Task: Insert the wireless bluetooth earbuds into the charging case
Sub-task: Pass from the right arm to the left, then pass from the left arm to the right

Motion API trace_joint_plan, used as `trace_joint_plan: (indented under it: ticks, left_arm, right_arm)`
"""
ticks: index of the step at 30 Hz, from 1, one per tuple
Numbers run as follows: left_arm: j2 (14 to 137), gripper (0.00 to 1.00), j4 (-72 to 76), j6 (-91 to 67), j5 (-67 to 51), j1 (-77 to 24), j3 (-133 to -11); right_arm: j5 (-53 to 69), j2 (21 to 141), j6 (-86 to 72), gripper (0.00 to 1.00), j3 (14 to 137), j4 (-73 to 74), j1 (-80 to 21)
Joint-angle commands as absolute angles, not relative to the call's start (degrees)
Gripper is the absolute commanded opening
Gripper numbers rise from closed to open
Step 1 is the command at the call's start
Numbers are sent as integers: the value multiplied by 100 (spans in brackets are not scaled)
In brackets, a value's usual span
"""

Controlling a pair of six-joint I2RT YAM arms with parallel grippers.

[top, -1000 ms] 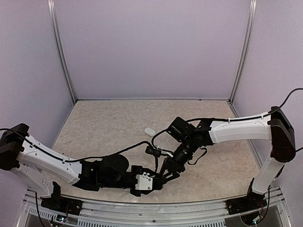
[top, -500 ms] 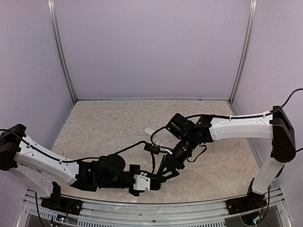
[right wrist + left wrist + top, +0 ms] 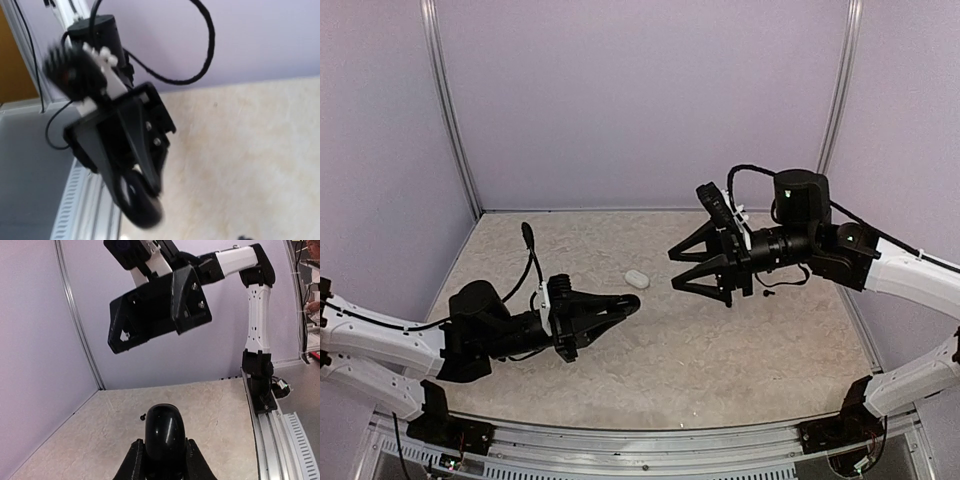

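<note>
Clamping the black charging case, the left hand (image 3: 628, 305) is drawing back from the front-edge huddle. The right hand (image 3: 674, 271) is lifting away, fingers spread wide. A white object (image 3: 637, 278) is lying unmoved on the desk (image 3: 550, 250), between them. The earbuds are not showing, so insertion is likely not begun.

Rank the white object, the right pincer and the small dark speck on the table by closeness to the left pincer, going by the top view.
From the left pincer, shut on a black round object:
1. white object, just beyond its tips.
2. right pincer, open, farther right.
3. small dark speck, far right on the table.
</note>
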State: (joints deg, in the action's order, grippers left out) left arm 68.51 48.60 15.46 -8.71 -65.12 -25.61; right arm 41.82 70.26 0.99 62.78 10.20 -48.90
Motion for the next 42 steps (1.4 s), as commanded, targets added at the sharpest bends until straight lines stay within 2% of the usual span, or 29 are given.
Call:
trace_joint_plan:
  ticks: [1,8,14,31,35,39,42]
  left_arm:
    - [6644,9,6055,673,-1473,-6397,-2461]
    - [6598,9,6665,381,-1666,-6393,-2398]
    - [6559,9,6825,288,-1706,-6391,-2350]
    - [6594,9,7166,308,-1588,-6373,-2168]
    - [6592,9,7188,290,-1593,-6349,-2145]
    - [6571,12,7199,265,-1563,-6318,-2101]
    - [6533,20,7094,270,-1516,-6304,-2083]
  right_arm:
    - [4029,7124,50,62,5880,-200,-5131]
    - [3925,7517,54,52,5979,-1215,-5571]
    - [4071,7877,70,47,6103,-1702,-5822]
    - [4419,8287,183,38,6443,-1910,-6183]
    - [4481,8347,179,31,6497,-1845,-6205]
    - [4423,8371,317,23,6621,-1545,-6205]
    - [4333,8315,428,20,6705,-1266,-6205]
